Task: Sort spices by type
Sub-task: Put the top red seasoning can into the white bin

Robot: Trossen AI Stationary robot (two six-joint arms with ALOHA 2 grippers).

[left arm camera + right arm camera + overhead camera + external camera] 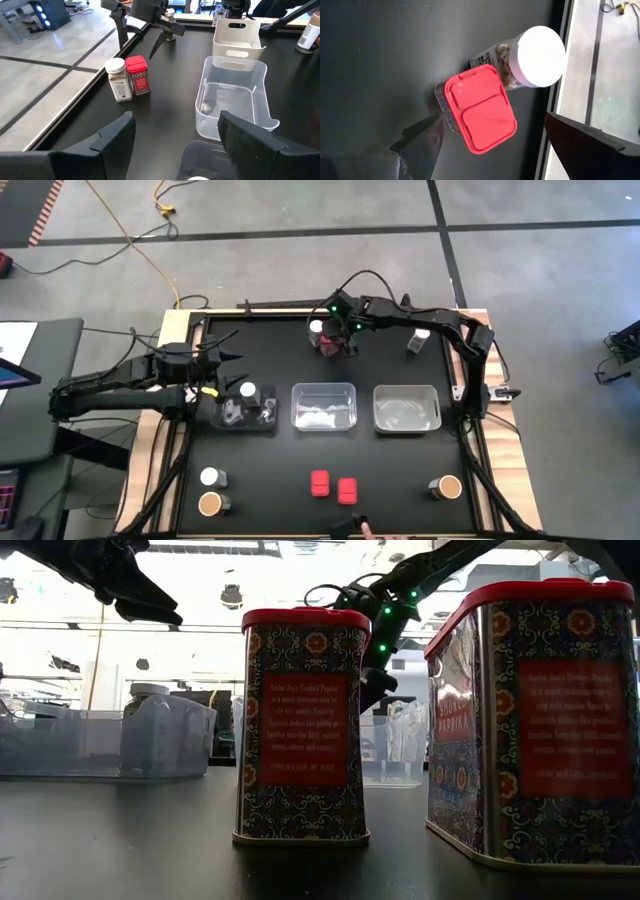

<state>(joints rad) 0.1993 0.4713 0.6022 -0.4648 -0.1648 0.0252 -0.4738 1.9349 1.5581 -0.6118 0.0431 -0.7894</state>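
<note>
At the table's far middle a red-lidded tin [480,115] stands upright beside a clear jar with a white cap [540,56]; both also show in the left wrist view, the tin [138,75] and the jar [117,79]. My right gripper [493,116] hovers open above the pair, its fingers on either side of the tin and apart from it [335,330]. My left gripper [175,135] waits open and empty at the left, over the left tray [248,408], which holds a white-capped jar [249,392].
A clear tray and an opaque pale one stand mid-table. Another white-capped jar [418,340] is at the far right. Near the front edge are two red tins [319,483] [347,490], a white-capped jar [212,477] and tan-topped jars [210,503] [447,487]. A person's hand [365,528] shows at the front edge.
</note>
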